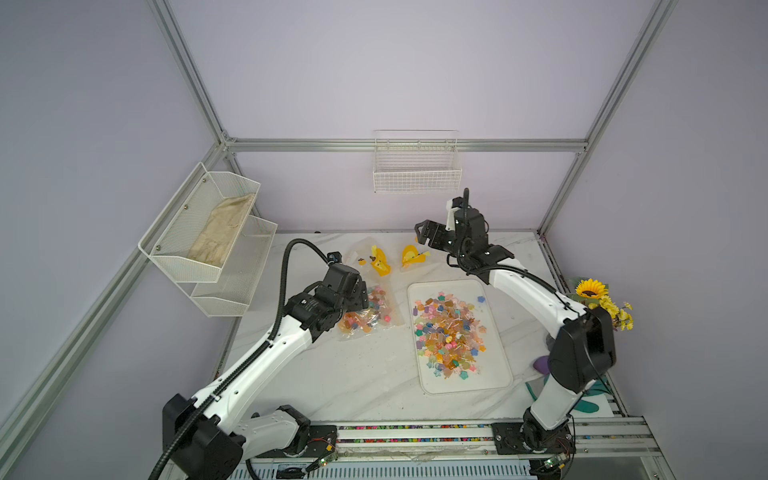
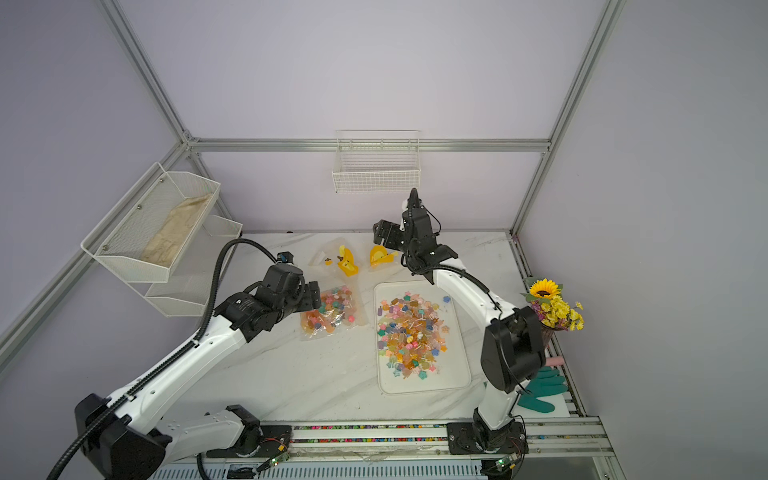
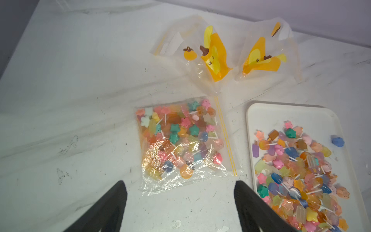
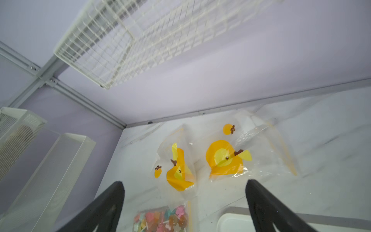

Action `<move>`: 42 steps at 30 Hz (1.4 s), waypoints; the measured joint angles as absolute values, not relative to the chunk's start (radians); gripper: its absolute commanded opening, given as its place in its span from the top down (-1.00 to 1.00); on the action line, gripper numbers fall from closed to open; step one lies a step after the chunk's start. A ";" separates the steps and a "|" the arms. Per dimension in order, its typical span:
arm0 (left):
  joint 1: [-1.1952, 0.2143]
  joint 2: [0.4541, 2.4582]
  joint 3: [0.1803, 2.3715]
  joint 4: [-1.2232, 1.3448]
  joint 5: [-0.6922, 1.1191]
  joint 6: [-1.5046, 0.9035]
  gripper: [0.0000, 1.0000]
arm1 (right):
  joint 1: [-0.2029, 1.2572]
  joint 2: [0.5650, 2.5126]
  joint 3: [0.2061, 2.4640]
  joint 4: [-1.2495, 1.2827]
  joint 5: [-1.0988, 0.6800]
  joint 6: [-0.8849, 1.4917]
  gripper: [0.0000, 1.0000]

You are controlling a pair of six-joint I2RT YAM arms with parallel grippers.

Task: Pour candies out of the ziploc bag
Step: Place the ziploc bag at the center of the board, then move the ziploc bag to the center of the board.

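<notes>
Where the table [image 1: 353,374] carried a white tray [image 1: 465,384] on its right, heaped with candies [image 1: 449,332], one bag [image 3: 180,140] lay full and flat just left of it, zip edge toward the tray. I judged it light, limp and slippery, its load quick to shift, best pinched at the slack clear film on its near end. Two empty bags [image 1: 376,259] lay farther back. The left gripper [image 3: 179,182] hovered spread above the full bag; the right gripper [image 4: 184,180], spread and empty, hung over the far ones
</notes>
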State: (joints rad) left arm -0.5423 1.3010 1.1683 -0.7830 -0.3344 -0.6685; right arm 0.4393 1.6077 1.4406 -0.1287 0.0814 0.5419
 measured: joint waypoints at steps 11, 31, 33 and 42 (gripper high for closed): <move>-0.626 1.799 1.530 -0.982 -0.275 -0.904 -0.64 | 0.438 1.369 1.139 -0.176 0.312 0.602 -0.94; -0.665 2.440 2.269 -1.415 -0.313 -1.055 -0.29 | 0.438 1.135 0.936 -0.247 0.487 0.584 -0.94; -0.665 2.453 2.285 -1.420 -0.330 -1.052 -0.28 | 0.438 1.131 0.934 -0.246 0.490 0.581 -0.94; -0.665 2.496 2.330 -1.430 -0.406 -0.988 -0.23 | 0.438 1.129 0.931 -0.243 0.502 0.578 -0.94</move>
State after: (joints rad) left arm -0.6655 2.4958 2.3302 -1.4300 -0.4061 -0.9878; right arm 0.4381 1.1294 0.9310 -0.2432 0.5018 0.5781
